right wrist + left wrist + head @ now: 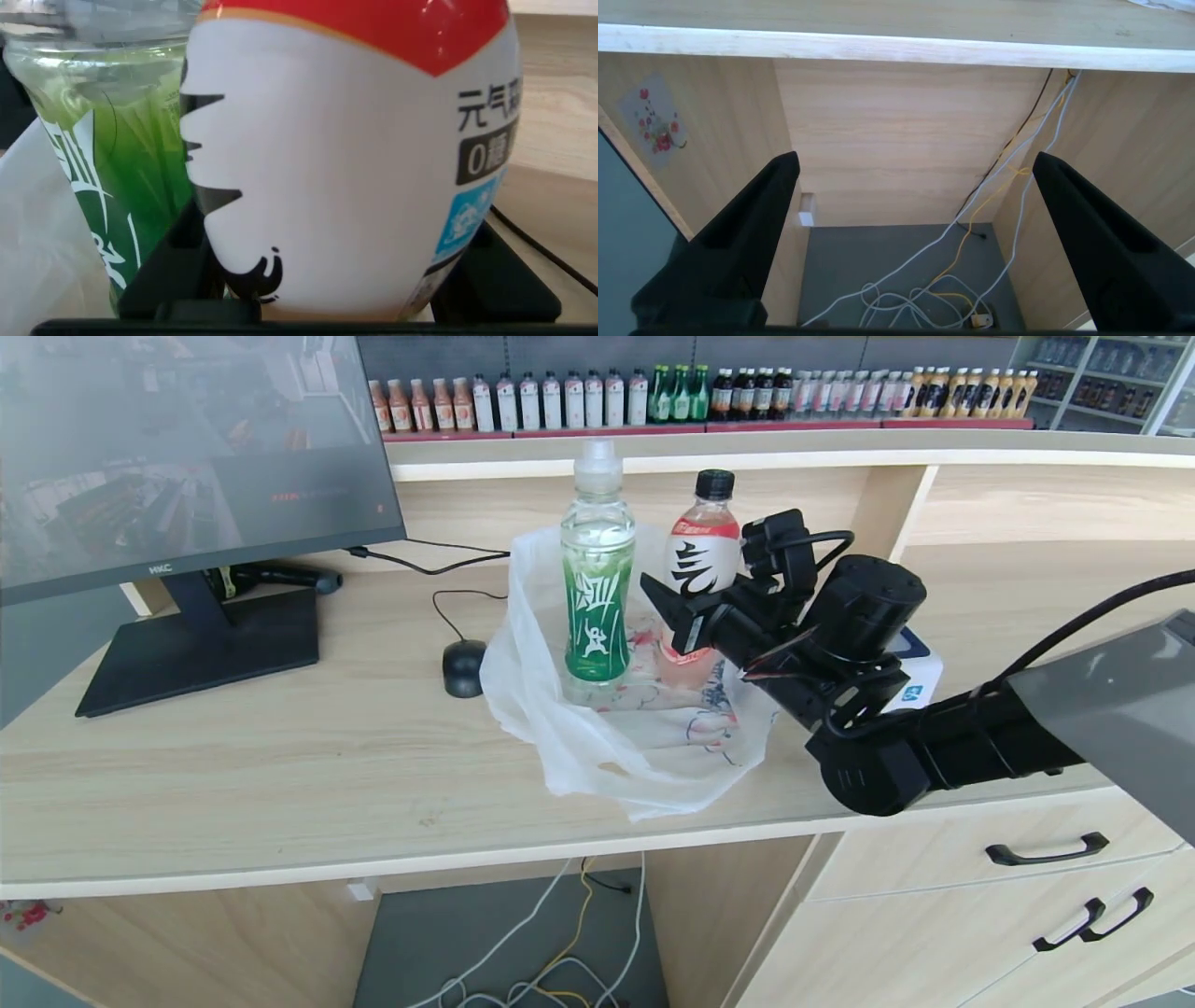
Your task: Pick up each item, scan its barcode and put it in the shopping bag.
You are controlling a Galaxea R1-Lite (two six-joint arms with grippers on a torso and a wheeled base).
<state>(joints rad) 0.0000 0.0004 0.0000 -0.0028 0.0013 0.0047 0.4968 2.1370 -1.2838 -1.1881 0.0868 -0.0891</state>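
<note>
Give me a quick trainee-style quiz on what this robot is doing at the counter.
1. True or false: the green bottle stands upright inside the shopping bag.
2. What is the right gripper shut on? A) the mouse B) the white bottle C) the monitor
3. Fill in: the left gripper, below the counter, is ____.
Key: 1 true; 2 B; 3 open.
</note>
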